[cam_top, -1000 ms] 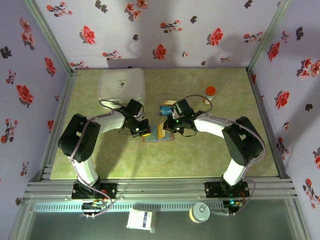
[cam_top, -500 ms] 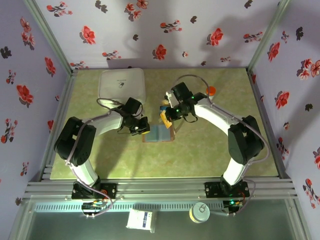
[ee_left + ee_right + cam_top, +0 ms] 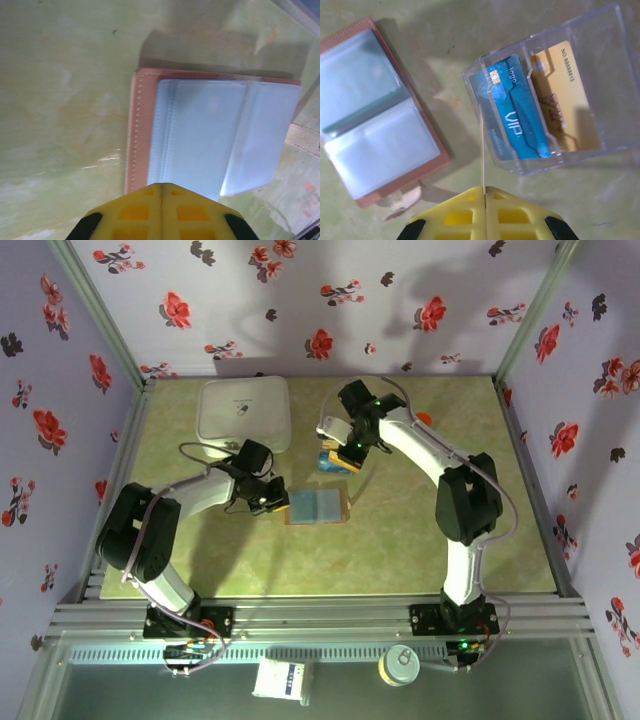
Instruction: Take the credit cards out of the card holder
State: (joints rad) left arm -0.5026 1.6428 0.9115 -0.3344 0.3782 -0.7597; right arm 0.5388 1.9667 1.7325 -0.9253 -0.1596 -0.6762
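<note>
**A:** Where's the card holder now?

**B:** The card holder (image 3: pixel 318 507) lies open and flat in the middle of the worktop (image 3: pixel 430 550), and its sleeves (image 3: pixel 380 145) look empty to me. A blue card (image 3: pixel 512 107) and a yellow-orange card (image 3: pixel 560 95) sit in the clear tray (image 3: pixel 600 30), just beyond the holder toward the far edge. My right pincer (image 3: pixel 484 189) pinches a third card (image 3: pixel 482 150) edge-on over that tray. I can't tell its colour.

**A:** And the left?

**B:** My left pincer (image 3: pixel 161 186) is pressed together with nothing in it, at the holder's left edge. I'd say only the drop remains.
</note>
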